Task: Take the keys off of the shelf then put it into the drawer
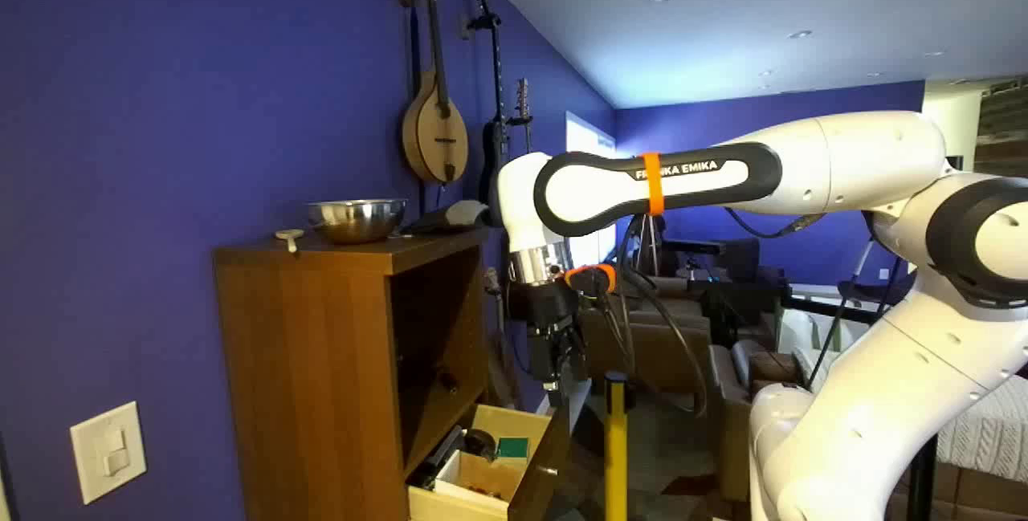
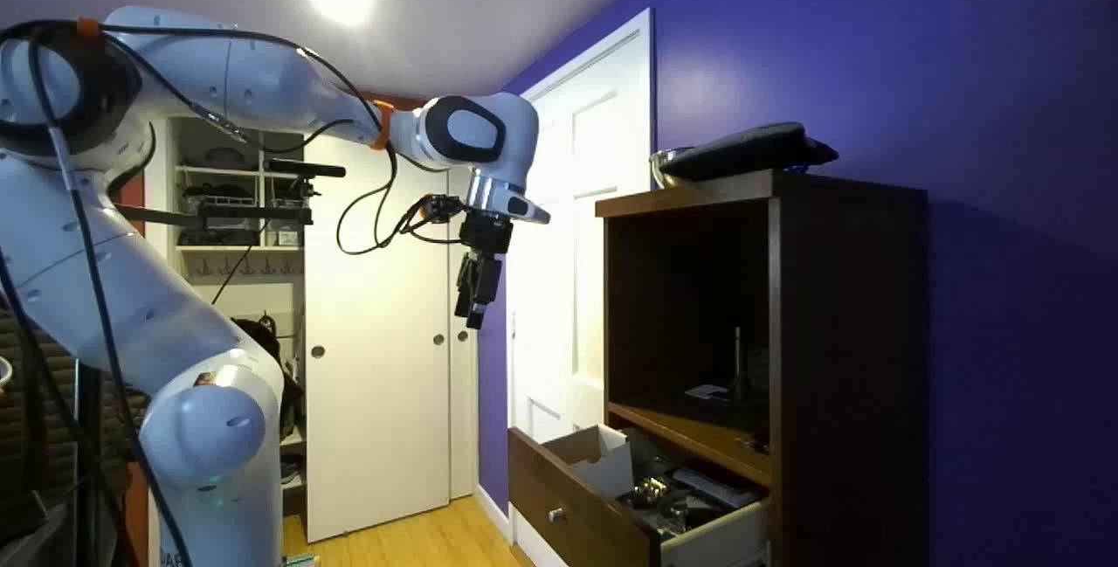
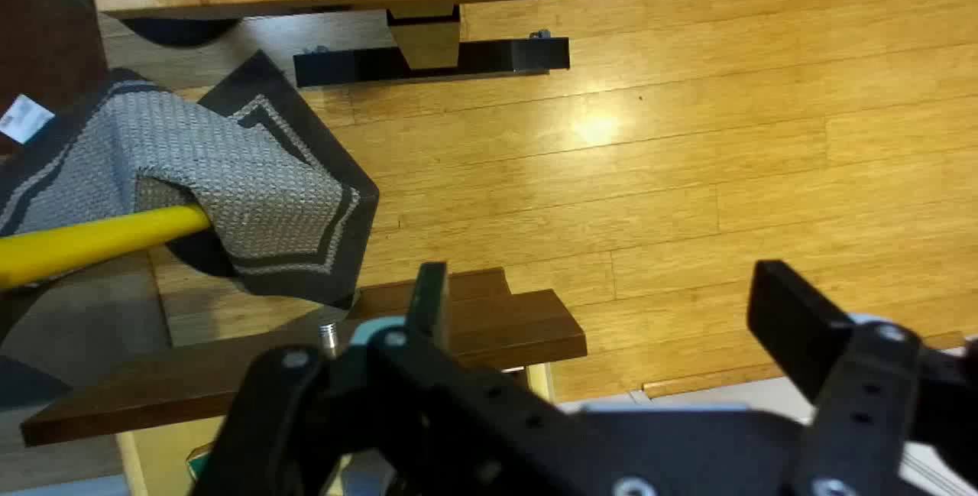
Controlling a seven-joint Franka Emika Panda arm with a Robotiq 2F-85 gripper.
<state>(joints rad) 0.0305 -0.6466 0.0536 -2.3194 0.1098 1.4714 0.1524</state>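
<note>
1. Brown wood makes up the tall cabinet (image 1: 309, 360), which has straight sides and a dark, square hole in front.
2. At the bottom of that hole is the shelf (image 2: 690, 436), a flat, smooth board. On it, in an exterior view, are a thin, straight stick (image 2: 738, 357) and, by the side wall, a small dark lump (image 2: 753, 443) too blurry to name.
3. Under the shelf, the drawer (image 1: 514, 425) stands pulled out. It is pale yellow wood with a dark brown front and a round, shiny knob (image 2: 556, 515).
4. Inside the drawer are a white box (image 2: 611, 469) with thin, flat walls, a flat green thing (image 1: 512, 447) with corners, and some shiny gold bits (image 2: 651, 488).
5. I can't tell where the keys are; the small things on the shelf and in the drawer are too hard to make out.
6. White, smooth and rounded, the arm (image 1: 871, 152) holds its black gripper (image 3: 600, 293) pointing down, higher than the drawer and apart from it.
7. The two stubby, square-edged fingers (image 3: 791, 320) are spread wide, with just air between them.
8. On top of the cabinet sit a round, shiny metal bowl (image 1: 357, 220) and a dark, puffy thing (image 2: 751, 152).
9. On the wood floor (image 3: 649, 144) lies a grey rug (image 3: 260, 209) with a bumpy weave.
</note>
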